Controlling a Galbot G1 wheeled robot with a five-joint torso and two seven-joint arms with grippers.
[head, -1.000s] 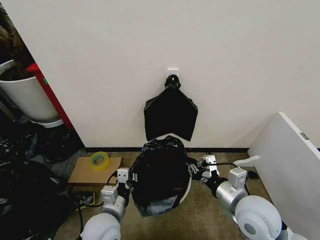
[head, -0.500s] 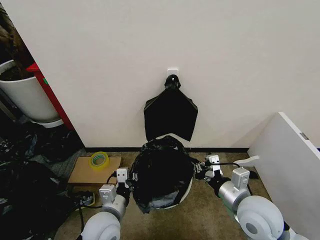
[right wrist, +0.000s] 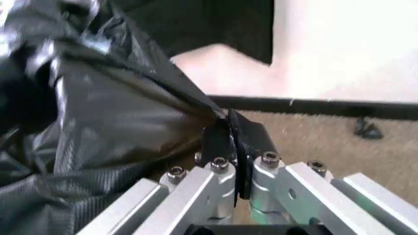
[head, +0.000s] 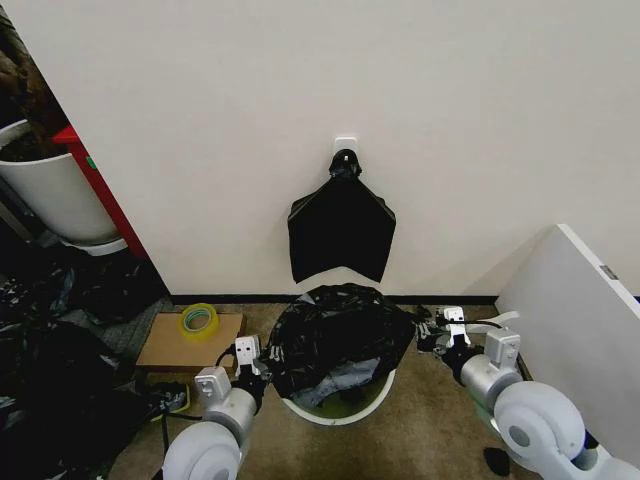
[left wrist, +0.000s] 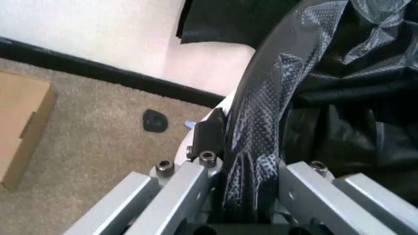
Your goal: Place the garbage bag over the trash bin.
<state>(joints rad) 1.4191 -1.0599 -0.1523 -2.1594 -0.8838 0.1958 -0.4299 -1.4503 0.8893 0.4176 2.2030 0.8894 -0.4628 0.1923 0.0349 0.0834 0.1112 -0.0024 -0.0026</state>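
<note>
The garbage bag (head: 340,335), black and crinkly, is stretched wide between my two grippers over the trash bin (head: 335,413), whose cream-white front rim shows below the film. My left gripper (head: 256,364) is at the bag's left edge and my right gripper (head: 426,336) at its right edge. In the left wrist view the left gripper (left wrist: 245,147) is shut on a bunched fold of the garbage bag (left wrist: 261,112), next to the bin's rim (left wrist: 218,106). In the right wrist view the right gripper (right wrist: 234,133) pinches a taut corner of the garbage bag (right wrist: 117,112).
A flat black bundle (head: 341,235) hangs on the wall just behind the bin. A cardboard box (head: 165,350) with a yellow tape roll (head: 198,320) lies on the left. A dark plastic heap (head: 50,390) and white tub (head: 50,195) stand farther left, a white panel (head: 580,320) on the right.
The right gripper has moved outward and down, the left one barely. The bag has spread wider and dropped lower, and the bin's front rim and inside now show.
</note>
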